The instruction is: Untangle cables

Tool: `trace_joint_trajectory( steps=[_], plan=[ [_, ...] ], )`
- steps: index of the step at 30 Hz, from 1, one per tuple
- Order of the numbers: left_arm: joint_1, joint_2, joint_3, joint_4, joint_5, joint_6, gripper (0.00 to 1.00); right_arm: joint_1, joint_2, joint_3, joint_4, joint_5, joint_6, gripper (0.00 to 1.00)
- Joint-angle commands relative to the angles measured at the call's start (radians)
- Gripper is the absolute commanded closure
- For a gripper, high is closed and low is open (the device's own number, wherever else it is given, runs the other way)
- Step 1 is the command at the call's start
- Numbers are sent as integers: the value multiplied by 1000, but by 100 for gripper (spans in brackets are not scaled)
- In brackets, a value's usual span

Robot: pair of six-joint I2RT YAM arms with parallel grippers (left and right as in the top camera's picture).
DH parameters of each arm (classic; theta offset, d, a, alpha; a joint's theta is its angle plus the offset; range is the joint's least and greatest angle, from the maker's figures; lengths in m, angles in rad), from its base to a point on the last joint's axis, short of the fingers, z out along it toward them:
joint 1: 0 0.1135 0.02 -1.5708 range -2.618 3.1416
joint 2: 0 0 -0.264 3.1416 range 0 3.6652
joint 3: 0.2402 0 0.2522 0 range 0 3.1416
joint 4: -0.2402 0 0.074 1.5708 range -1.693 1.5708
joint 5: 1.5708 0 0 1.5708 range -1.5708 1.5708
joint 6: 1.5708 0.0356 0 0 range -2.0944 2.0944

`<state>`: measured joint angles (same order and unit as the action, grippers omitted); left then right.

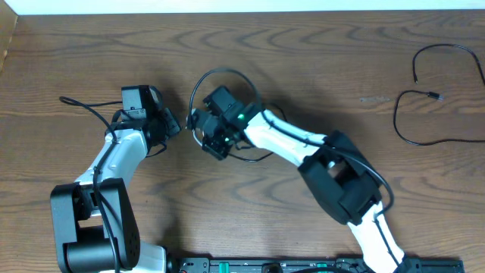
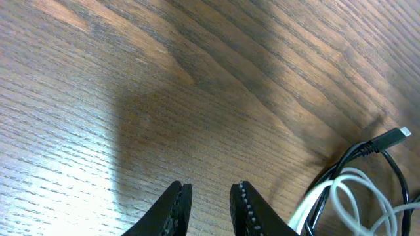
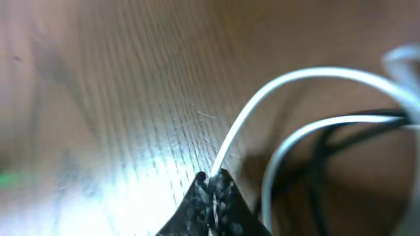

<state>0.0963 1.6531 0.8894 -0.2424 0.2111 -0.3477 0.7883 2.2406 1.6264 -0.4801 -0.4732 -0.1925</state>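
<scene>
Right tool (image 3: 211, 180) pinched shut on thin white cord (image 3: 228, 143), likely to draw it from thin black plug-ended cord (image 2: 384, 140). Left tool (image 2: 210, 196) slightly open, empty, beside both cords on brown wooden bench (image 2: 131, 78).

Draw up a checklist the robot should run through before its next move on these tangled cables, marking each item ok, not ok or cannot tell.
1. The right gripper is shut on the white cable: ok.
2. The left gripper holds a cable: not ok, jaws apart and empty.
3. The black cable lies clear of the white one: not ok, they overlap.
4. The black plug is in view: ok.
5. The white cable's ends are located: cannot tell.
</scene>
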Motion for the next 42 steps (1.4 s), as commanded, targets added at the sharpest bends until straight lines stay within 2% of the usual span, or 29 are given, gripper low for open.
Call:
trace_joint_trajectory(
  steps=[1, 7, 10, 12, 15, 18, 25, 26, 27, 31, 37, 42],
  plan=[
    [-1, -7, 3, -3, 5, -6, 74, -41, -122, 1, -5, -60, 13, 94],
    [-1, -7, 3, -3, 5, -6, 74, -87, -146, 0, -24, -49, 69, 94],
    [-1, -7, 3, -3, 5, -6, 73, -113, -146, 0, -32, -10, 103, 91],
    [-1, -7, 3, -2, 18, -6, 67, -130, -146, 0, -25, 16, 150, 87],
    [-1, -7, 3, 2, 61, -6, 60, -150, -146, 0, -6, 25, 182, 66],
    [-1, -7, 3, 5, 68, -6, 60, -167, -144, 0, 18, 27, 208, 55],
    [-1, -7, 3, 5, 68, -6, 59, -174, -127, 0, 159, 56, 290, 39],
    [-1, -7, 3, 5, 68, -6, 59, -172, -122, 0, 179, 56, 285, 31],
    [-1, -7, 3, 5, 68, -6, 59, -171, -120, 0, 182, 56, 279, 27],
    [-1, -7, 3, 5, 68, -6, 59, -163, -104, -1, 150, 32, 145, 21],
    [-1, -7, 3, 5, 68, -6, 59, -156, -73, -2, 74, 19, -171, 22],
    [-1, -7, 3, 5, 68, -6, 59, -156, -40, -2, 81, 19, -294, 17]
  ],
)
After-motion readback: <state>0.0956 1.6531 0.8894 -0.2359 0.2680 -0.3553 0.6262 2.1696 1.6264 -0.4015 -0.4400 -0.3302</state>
